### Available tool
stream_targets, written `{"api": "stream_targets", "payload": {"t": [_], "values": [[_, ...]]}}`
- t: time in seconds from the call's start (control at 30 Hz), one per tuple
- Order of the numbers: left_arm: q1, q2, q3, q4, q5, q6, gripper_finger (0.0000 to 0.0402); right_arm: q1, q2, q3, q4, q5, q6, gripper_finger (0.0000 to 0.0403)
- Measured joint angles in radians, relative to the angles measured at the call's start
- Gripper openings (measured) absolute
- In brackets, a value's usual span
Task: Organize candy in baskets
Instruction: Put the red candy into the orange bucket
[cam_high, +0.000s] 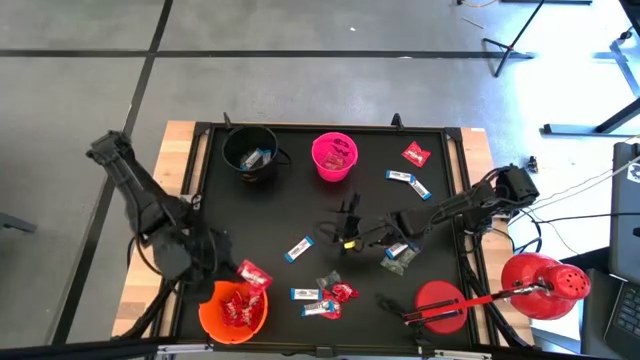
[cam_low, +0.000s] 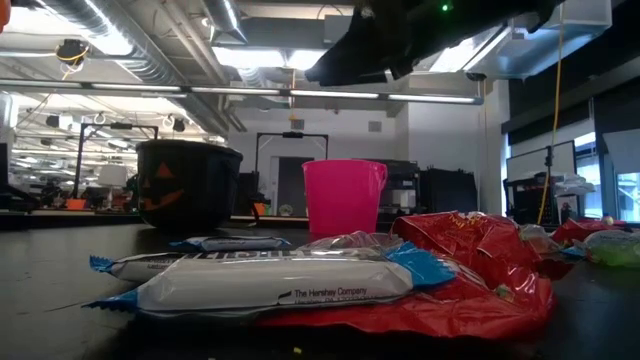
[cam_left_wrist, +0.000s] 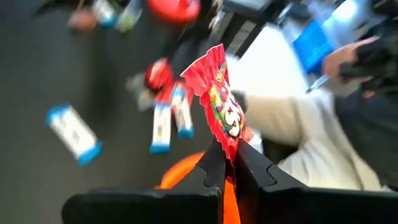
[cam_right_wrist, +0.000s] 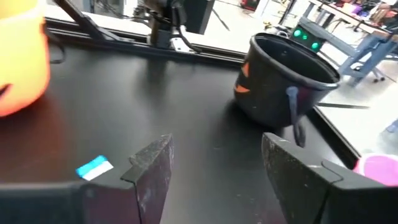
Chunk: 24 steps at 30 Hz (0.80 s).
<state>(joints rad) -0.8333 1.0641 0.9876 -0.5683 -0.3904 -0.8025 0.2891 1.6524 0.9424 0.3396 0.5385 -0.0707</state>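
Clenched tight, the left gripper (cam_left_wrist: 227, 163) pinches a red shiny packet (cam_left_wrist: 217, 99) by its lower edge, the packet standing up between the two dark fingers (cam_left_wrist: 211, 163); in the high view this gripper (cam_high: 228, 262) hangs just above the orange bucket (cam_high: 232, 310) at the table's near left corner, with the packet (cam_high: 252, 273) over the bucket's rim and more red sweets lying inside. Moving right along the black table (cam_high: 300, 200), the black bucket (cam_high: 251, 153) with a blue-and-white bar in it and the pink bucket (cam_high: 334, 156) stand side by side at the far edge. Between them and the near edge lies a single blue-and-white bar (cam_high: 298, 249), then a small heap of bars and red sweets (cam_high: 325, 297). Farther right, the right gripper (cam_high: 348, 230) hovers over mid-table with its fingers (cam_right_wrist: 152, 163) spread wide and nothing between them; its wrist camera looks across bare table toward the black bucket (cam_right_wrist: 283, 84). A greenish wrapper (cam_high: 396, 258) lies just to the near side of this gripper, and beyond the gripper lie two bars (cam_high: 408, 182) and a red packet (cam_high: 416, 153) near the far right corner
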Motion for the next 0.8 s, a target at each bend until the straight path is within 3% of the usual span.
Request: {"api": "stream_targets", "payload": {"t": [0.17,0.47,0.67,0.8], "values": [[-0.041,0.130,0.121,-0.205,0.080,-0.222,0.0002,0.037,0.000,0.000,0.001,0.000,0.029,0.0241],[-0.060,0.261,0.147,-0.231,0.333,-0.475,0.0010,0.082,0.000,0.000,0.031,0.005,0.059,0.0241],[-0.060,0.271,0.147,-0.232,0.425,-0.542,0.0021,0.084,0.001,-0.001,0.065,-0.124,0.160,0.0241],[-0.057,0.270,0.147,-0.269,0.435,-0.542,0.0022,0.084,0.001,-0.001,0.062,-0.137,0.168,0.0241]]}}
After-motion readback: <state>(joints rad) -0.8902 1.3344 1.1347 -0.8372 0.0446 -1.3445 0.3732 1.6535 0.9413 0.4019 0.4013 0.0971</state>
